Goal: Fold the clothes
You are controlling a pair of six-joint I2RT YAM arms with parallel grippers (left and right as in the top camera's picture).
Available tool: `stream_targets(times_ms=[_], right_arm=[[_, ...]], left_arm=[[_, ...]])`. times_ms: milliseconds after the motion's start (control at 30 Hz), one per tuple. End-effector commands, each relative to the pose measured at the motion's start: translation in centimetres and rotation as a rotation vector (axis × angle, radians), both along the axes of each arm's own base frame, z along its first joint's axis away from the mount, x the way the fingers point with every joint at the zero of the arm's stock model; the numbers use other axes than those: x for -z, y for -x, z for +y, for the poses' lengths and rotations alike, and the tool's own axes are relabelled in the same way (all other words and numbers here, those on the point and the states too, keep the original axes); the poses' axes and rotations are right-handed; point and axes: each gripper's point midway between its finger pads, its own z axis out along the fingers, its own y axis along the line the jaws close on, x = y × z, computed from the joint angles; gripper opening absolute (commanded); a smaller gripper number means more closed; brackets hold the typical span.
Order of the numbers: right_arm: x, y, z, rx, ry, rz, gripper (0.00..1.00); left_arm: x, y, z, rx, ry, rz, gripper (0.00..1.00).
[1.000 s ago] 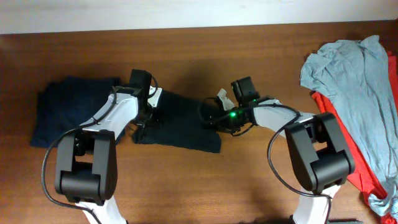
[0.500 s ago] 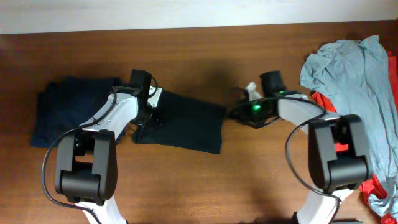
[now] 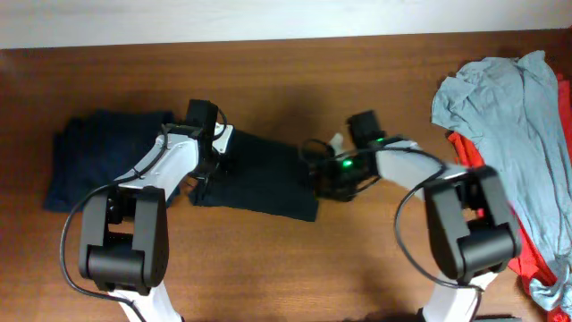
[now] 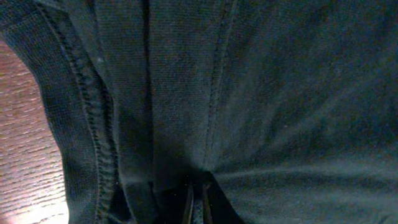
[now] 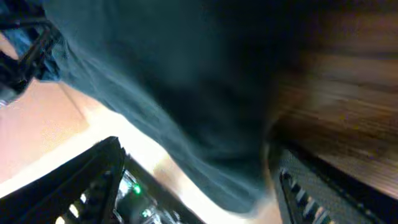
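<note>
The clothes, a black T-shirt (image 3: pixel 264 183), lie folded into a rough rectangle in the middle of the wooden table. My left gripper (image 3: pixel 212 163) is at the shirt's left edge. In the left wrist view it (image 4: pixel 198 208) is shut on a pinch of the dark fabric (image 4: pixel 280 93), with a stitched hem running down the left. My right gripper (image 3: pixel 315 168) is at the shirt's right edge. In the blurred right wrist view it (image 5: pixel 205 186) stands open, and the shirt's edge (image 5: pixel 174 81) hangs between the wide-apart fingers (image 5: pixel 102 177) without being clamped.
A dark navy garment (image 3: pixel 98 161) lies on the table's left side, close to my left arm. A light grey shirt (image 3: pixel 500 116) is heaped over a red one (image 3: pixel 527 246) at the right edge. Bare wood (image 3: pixel 295 259) runs along the front.
My right gripper swung out to the right, away from the shirt, then came back to its right edge with the jaws spread wider. The left gripper has kept its hold.
</note>
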Motion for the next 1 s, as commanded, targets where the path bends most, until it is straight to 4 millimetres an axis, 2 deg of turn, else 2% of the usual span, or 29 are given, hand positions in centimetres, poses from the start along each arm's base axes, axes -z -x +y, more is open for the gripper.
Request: stream_targets(times_ms=[0,100,200,267,500,700,833,967], right_arm=[[3.7,1.6,-0.6,0.189,0.088,0.173,0.77],[4.6,1.4,-0.5,0.261,0.058,0.171,0.76],[4.8,0.4,-0.2,0.262,0.010,0.069,0.75],[4.8,0.1,-0.1,0.248,-0.001,0.027,0.70],[5.2,0.2,-0.7,0.176,0.031,-0.044,0.43],[5.7,0.9,-3.8,0.188,0.081,0.009,0.30],[5.1,1.5,-7.3,0.204,0.140,0.028,0.25],[4.1,1.8,-10.8,0.208,0.235,-0.004,0.23]], left_arm=[[2.2,0.8,1.1,-0.016,-0.048,0.046,0.08],[2.2,0.7,1.1,-0.016,-0.048,0.045,0.08],[2.1,0.7,1.1,-0.017,-0.048,0.043,0.08],[2.1,0.7,1.1,-0.016,-0.047,0.042,0.08],[2.1,0.7,1.1,-0.017,-0.048,0.043,0.08],[2.1,0.7,1.1,-0.016,-0.048,0.044,0.08],[1.6,0.2,1.0,-0.017,-0.046,0.034,0.13],[-0.1,-0.8,0.9,-0.017,-0.043,0.018,0.19]])
